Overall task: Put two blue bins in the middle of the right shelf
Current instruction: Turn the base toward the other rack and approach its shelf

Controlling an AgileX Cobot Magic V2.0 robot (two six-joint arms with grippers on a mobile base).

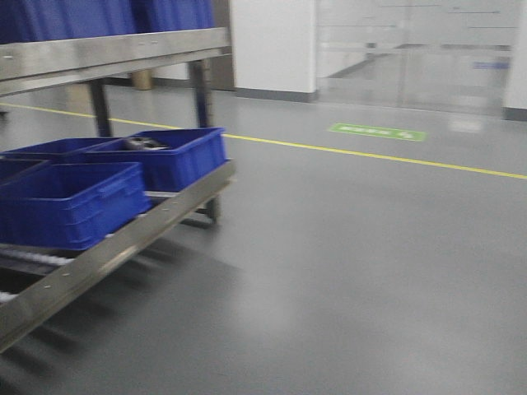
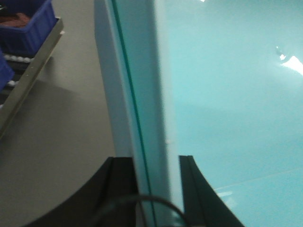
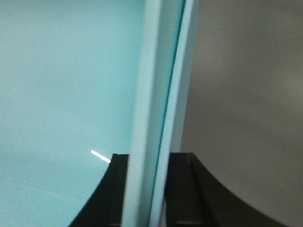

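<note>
The front view showed the room best. It was blurred, with a steel rack [image 1: 123,239] at the left edge. Dark blue bins [image 1: 70,202] stood on the rack's low level and more sat above its upper rail [image 1: 107,51]. The pale bin and both arms were out of that view.

The wrist views showed what the front view did not. The pale cyan bin [image 2: 227,94] hung between the arms and above the floor. In the left wrist view its inside lay to the right of the gripped wall, and in the right wrist view to the left. The left fingers [image 2: 120,189] were clenched on one side wall at the rim. The right fingers [image 3: 184,189] were clenched on the opposite wall [image 3: 147,94].

The left wrist view also caught the rack's front rail [image 2: 33,71] well out from the bin's wall, with bare floor between. To the right of the rack, the grey floor [image 1: 346,271] ran open to a yellow line [image 1: 370,154]. Beyond the line were a green marking [image 1: 378,132] and a glass wall [image 1: 412,58].

The bin was smooth and glossy, with a few bright glints on its inside. A thin dark seam ran along the thick rim. I could not tell whether that marked a second bin nested with the first.
</note>
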